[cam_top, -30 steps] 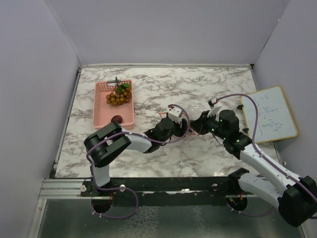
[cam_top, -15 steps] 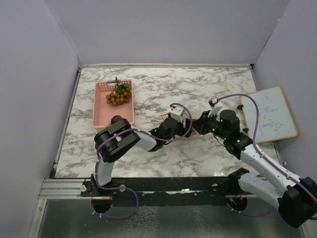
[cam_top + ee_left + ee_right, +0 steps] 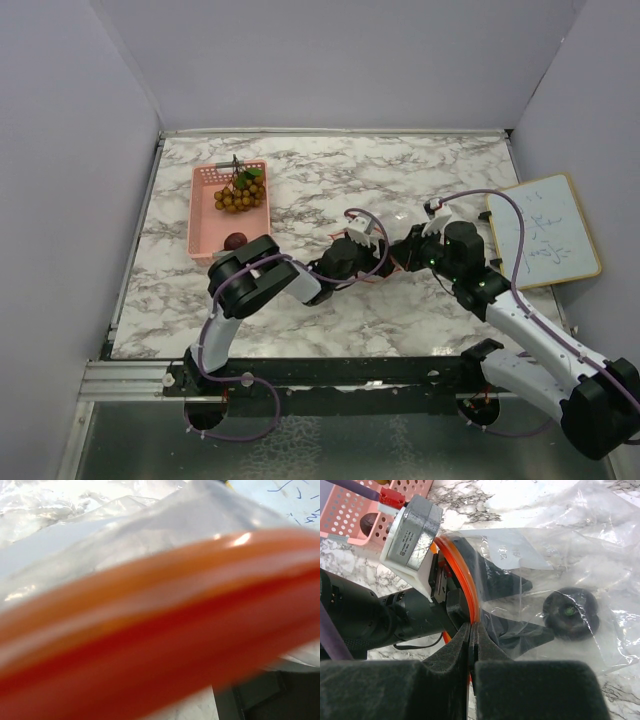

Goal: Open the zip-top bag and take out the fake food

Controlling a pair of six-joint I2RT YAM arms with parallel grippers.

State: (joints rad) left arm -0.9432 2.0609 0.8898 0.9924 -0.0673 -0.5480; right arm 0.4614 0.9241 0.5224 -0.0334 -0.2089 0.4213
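Note:
The clear zip-top bag (image 3: 404,220) lies mid-table between my two grippers. In the right wrist view its orange-red zip strip (image 3: 465,575) curves up from my right gripper (image 3: 471,626), which is shut on it. My left gripper (image 3: 540,610) reaches into the bag's mouth; its two dark fingers (image 3: 507,582) show through the plastic (image 3: 560,555), spread apart. The left wrist view is filled by the blurred strip (image 3: 150,630). The golden-brown grape bunch (image 3: 240,196) and the maroon fruit (image 3: 235,241) lie in the pink basket (image 3: 203,225), outside the bag.
A whiteboard (image 3: 542,232) lies at the right edge of the marble table. A dark round shape with a green dot (image 3: 570,612) shows through the bag; I cannot tell what it is. Grey walls enclose three sides.
My left arm has swung to the right and its gripper has pushed further toward the right gripper, into the bag. The right arm has barely moved.

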